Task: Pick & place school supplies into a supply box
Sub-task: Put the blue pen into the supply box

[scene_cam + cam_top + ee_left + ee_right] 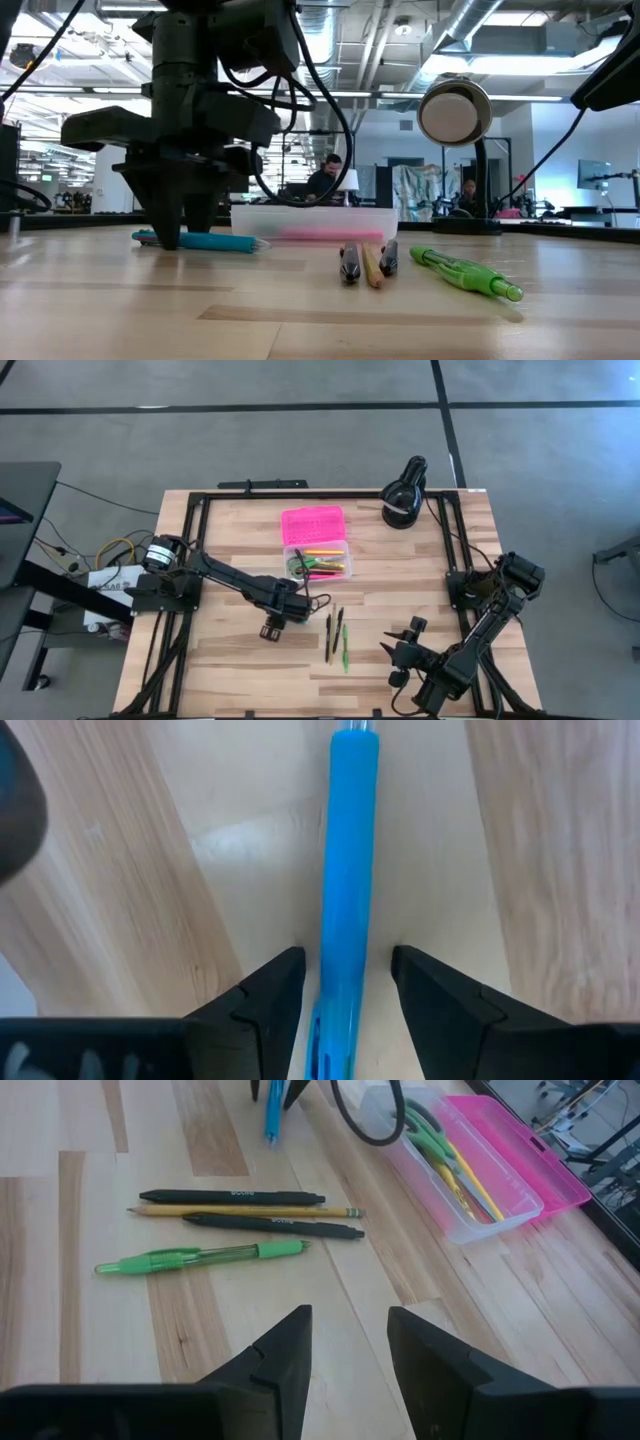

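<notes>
My left gripper stands over the blue pen, which lies flat on the table near the supply box; my fingers are spread, one on each side of the barrel with a narrow gap either way, so nothing is yet held. In the low view the fingertips appear to reach the wood. The box lies open, its pink lid folded back, with scissors and several pens already in the clear base. Four items lie together well apart from it: two black pens, a yellow pencil and a green pen. My right gripper waits open and empty, near those. I judge the step in hand to be the pickup of the blue pen. The next move calls for closing squarely on the barrel, lifting clear, then carrying it over the open base.
</notes>
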Robot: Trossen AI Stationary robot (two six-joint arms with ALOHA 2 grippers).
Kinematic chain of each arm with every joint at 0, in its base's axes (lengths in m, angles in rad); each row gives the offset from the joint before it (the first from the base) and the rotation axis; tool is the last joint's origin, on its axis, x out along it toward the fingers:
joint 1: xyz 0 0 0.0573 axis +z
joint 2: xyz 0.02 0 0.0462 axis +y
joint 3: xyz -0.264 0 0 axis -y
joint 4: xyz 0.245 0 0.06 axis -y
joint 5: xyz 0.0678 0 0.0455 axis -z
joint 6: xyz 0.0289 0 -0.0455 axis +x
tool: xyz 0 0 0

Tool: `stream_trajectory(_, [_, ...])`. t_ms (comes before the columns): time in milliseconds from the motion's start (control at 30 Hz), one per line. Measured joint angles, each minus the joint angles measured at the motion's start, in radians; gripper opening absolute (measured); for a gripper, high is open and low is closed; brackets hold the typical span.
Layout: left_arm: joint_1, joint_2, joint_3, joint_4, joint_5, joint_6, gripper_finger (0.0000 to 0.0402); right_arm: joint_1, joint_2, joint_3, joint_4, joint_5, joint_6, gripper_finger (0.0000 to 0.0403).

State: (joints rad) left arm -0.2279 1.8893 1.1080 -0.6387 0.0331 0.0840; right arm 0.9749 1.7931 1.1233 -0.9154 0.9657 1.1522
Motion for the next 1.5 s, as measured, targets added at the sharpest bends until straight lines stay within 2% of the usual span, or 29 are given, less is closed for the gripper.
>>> stream_trajectory(300, [-0.01, 0.0, 0.001, 0.028, -0.008, -0.021, 0.0154, 0.0, 0.0, 0.0, 0.0, 0.0, 0.0, 0.0128])
stream_trajectory(700, [-0.012, 0.001, 0.003, 0.046, -0.011, -0.07, 0.0064, 0.0, 0.0, 0.0, 0.0, 0.0, 0.0, 0.0128])
stream_trajectory(967, [-0.012, 0.002, 0.003, 0.043, -0.026, -0.105, 0.0071, 0.0, 0.0, 0.0, 0.001, 0.0, 0.0, 0.0128])
stream_trajectory(1267, [-0.016, 0.002, 0.003, 0.047, -0.058, -0.249, 0.0047, 0.0, 0.0, 0.0, 0.001, 0.0, 0.0, 0.0128])
stream_trajectory(1500, [-0.032, 0.002, 0.002, 0.054, -0.116, -0.316, 0.0056, -0.001, 0.0, 0.0, 0.001, 0.0, 0.0, 0.0128])
